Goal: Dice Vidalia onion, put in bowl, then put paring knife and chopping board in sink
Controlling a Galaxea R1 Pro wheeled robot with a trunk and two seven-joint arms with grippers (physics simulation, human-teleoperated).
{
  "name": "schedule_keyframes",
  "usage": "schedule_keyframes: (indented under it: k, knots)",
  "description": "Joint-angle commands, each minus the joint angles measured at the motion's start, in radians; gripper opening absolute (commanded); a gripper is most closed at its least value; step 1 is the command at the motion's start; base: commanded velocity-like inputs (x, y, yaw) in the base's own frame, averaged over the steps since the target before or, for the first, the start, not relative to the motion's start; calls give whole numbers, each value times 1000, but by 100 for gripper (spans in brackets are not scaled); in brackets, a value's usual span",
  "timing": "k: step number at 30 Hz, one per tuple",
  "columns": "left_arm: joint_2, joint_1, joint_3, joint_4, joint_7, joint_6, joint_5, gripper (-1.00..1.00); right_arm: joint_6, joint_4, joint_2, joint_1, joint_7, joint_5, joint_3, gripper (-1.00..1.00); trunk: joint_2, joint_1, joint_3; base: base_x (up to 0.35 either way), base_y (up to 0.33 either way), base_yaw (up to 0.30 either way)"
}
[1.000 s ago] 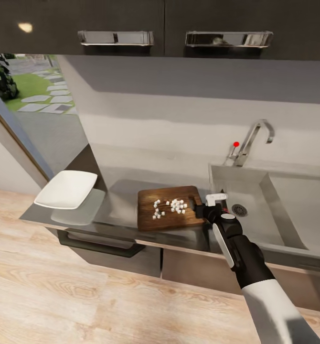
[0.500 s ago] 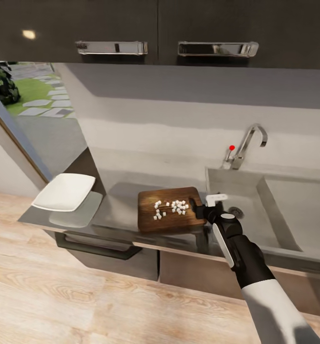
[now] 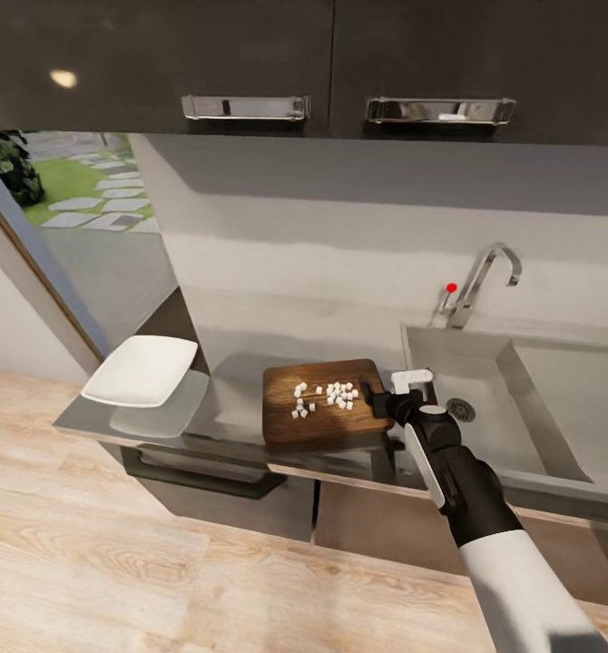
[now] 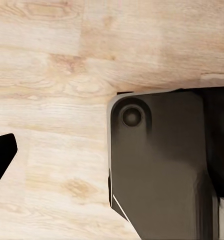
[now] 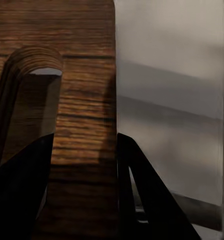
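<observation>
The dark-brown chopping board [image 3: 318, 419] is held up above the grey countertop [image 3: 222, 399], just left of the sink [image 3: 513, 426]. Diced Vidalia onion [image 3: 327, 395] sits on it as small white bits. My right gripper [image 3: 377, 400] is shut on the chopping board's end nearest the sink. In the right wrist view its fingers [image 5: 137, 190] clamp the wooden strip [image 5: 84, 125] beside the handle slot [image 5: 34, 110]. The white bowl [image 3: 141, 370] stands at the countertop's left end. The paring knife is out of view. A black fingertip [image 4: 0, 157] of my left gripper hangs over the wooden floor.
A curved chrome faucet [image 3: 484, 279] with a red knob [image 3: 450, 288] rises behind the sink, whose drain [image 3: 460, 410] shows. Dark wall cabinets [image 3: 340, 54] hang overhead. A window opens at the left. The robot's dark base [image 4: 162, 165] shows in the left wrist view.
The whole head view has shifted, so the camera has moved. My right gripper keeps its hold on the board's end, and the board and diced onion are held up as before.
</observation>
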Motion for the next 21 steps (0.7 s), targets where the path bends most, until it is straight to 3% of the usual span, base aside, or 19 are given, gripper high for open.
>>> schedule_keyframes:
  k: [1, 21]
  knots:
    - [2, 0, -8, -1, 8, -2, 10, 100, 5, -1, 0, 0, -6, -4, 1, -100, -2, 1, 0, 121, 86, 0]
    - [2, 0, -9, -1, 8, -2, 10, 100, 24, -4, 0, 0, -6, -4, 1, -100, -2, 1, 32, 140, 157, 0]
